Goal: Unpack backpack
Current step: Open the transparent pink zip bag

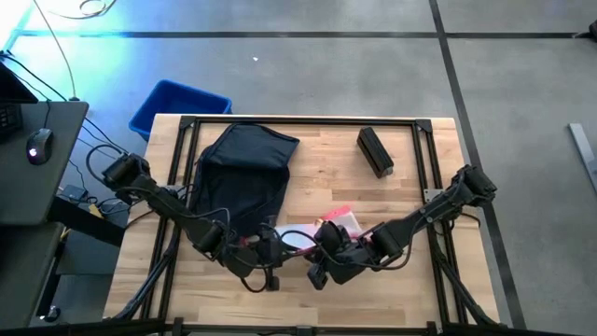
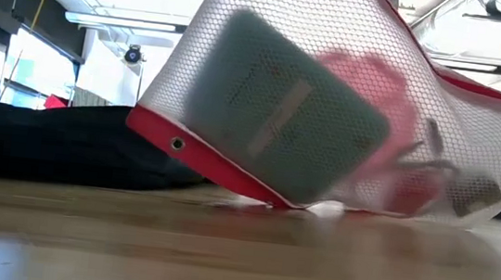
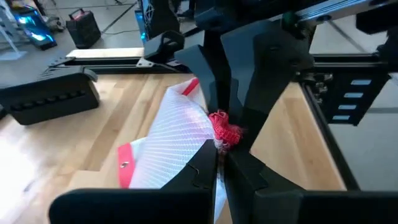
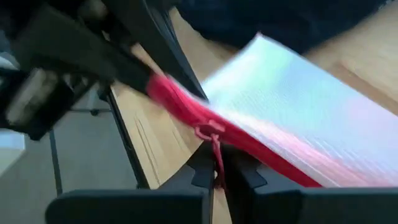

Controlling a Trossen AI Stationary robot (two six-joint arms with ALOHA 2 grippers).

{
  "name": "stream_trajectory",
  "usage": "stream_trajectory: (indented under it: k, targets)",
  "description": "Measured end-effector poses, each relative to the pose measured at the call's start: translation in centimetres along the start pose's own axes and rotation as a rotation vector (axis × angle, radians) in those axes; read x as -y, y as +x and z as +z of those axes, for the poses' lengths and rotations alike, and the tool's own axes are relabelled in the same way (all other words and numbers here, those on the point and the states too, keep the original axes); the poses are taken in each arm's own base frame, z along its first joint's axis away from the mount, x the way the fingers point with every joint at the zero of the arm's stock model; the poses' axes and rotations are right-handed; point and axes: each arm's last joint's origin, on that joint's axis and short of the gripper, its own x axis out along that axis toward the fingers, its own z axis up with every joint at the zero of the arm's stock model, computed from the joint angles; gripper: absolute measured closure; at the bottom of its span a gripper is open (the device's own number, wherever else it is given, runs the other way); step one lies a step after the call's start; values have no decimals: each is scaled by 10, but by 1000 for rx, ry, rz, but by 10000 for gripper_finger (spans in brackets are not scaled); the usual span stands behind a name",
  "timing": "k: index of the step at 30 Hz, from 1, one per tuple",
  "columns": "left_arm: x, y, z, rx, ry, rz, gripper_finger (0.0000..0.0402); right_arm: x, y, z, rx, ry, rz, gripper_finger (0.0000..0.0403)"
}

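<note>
High view: the backpack lies flat on the surface toward its far-left corner, just beyond both grippers. The left gripper and right gripper meet near the front edge, each clamped on the red-trimmed white mesh pouch, which lies just beside the backpack's near end.

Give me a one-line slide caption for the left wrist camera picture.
Both pincers, left and right, shut on the red-trimmed mesh pouch over the wooden table, a black box beyond.
</note>
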Motion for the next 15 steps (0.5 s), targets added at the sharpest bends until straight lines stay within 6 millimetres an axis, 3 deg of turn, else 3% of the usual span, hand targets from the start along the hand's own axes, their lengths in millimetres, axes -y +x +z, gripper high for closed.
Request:
stream_trajectory:
  k: [15]
  targets:
    - [-3, -36, -27, -277, 188, 55, 401, 37, -10, -25, -320, -25, -340, 403]
